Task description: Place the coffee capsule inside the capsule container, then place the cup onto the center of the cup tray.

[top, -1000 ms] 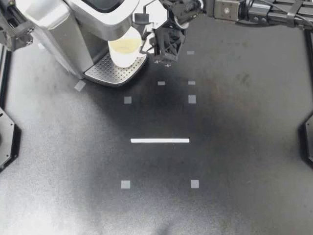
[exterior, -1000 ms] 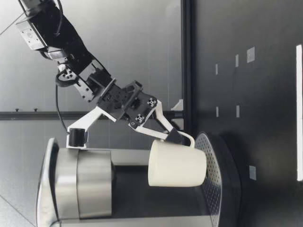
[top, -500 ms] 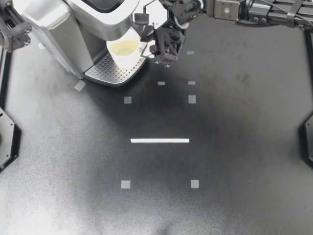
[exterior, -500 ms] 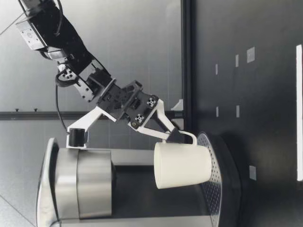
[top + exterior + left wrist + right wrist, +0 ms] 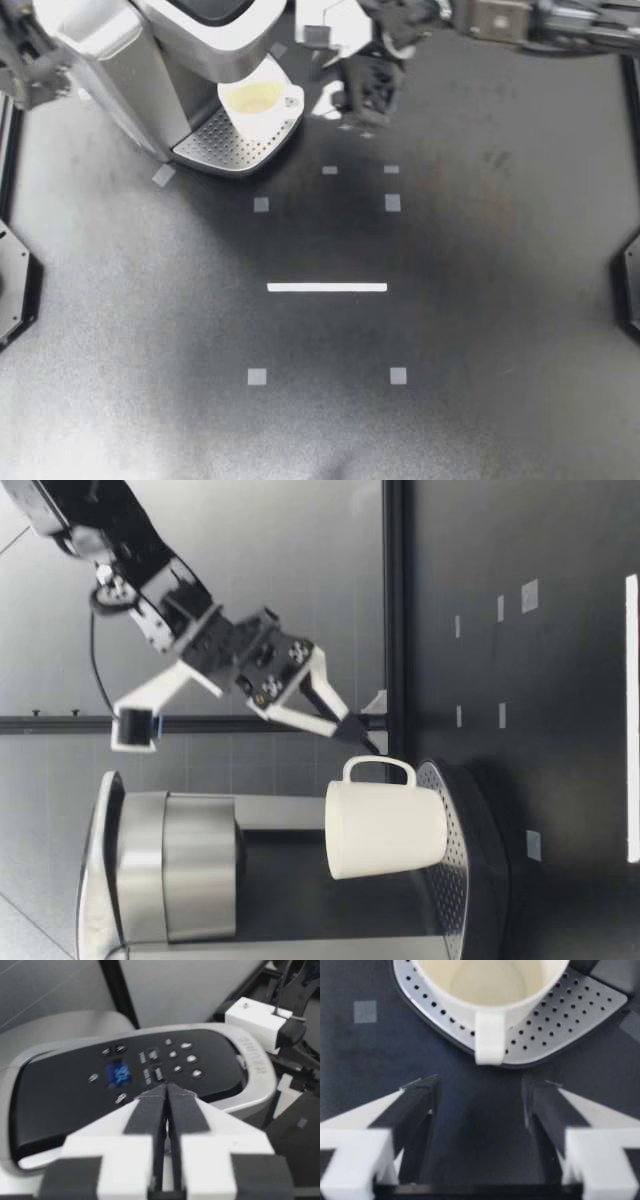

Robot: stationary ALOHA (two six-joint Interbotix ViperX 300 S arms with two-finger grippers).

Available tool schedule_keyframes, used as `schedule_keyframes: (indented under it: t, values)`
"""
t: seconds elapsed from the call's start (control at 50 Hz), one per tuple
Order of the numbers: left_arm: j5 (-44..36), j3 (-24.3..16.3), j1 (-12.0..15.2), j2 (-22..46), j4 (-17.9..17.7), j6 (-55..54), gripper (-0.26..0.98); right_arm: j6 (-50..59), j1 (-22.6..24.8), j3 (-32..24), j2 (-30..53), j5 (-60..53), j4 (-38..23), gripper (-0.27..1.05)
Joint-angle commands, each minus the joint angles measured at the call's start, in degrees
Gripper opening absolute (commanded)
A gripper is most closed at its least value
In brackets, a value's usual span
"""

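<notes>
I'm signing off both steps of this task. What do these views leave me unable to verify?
Coffee capsule: in no view; the closed top of the coffee machine, seen in the left wrist view, hides whatever is inside.
Cup: in the top view the machine's head overhangs its rim, so centring on the cup tray is unsure.
Right gripper: blurred in the top view.

We're holding our R gripper (image 5: 352,100) w/ fingers (image 5: 417,1105) spread wide, empty, wrist angling downward, arm reaching in from the R. L gripper (image 5: 166,1091) is sitting w/ fingers pressed together, gripping nothing.
</notes>
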Motion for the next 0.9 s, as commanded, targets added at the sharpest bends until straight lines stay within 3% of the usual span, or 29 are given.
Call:
schedule_keyframes:
  t: [0.0,0.2,0.42,0.7,0.88]
  values:
    - [-2.02,-1.23,1.58,1.14,0.26,-0.18,0.05,0.09,-0.79,1.93,-4.39,-0.97,0.26,0.6]
    - [-0.88,-4.66,3.16,5.36,0.09,-0.18,0.05,0.0,-1.32,8.79,-10.9,-2.29,2.99,0.55]
    - [11.78,-13.54,3.16,11.78,-0.88,2.11,0.05,-0.09,-1.32,16.44,-18.19,-5.1,6.59,0.39]
    - [21.01,-24.17,3.25,19.78,-10.99,15.64,0.05,-0.53,-1.23,22.59,-23.38,-8.53,11.78,0.31]
    - [24.17,-28.74,4.04,22.41,-12.66,19.16,0.05,-0.62,-1.05,23.38,-23.38,-9.14,12.13,0.31]
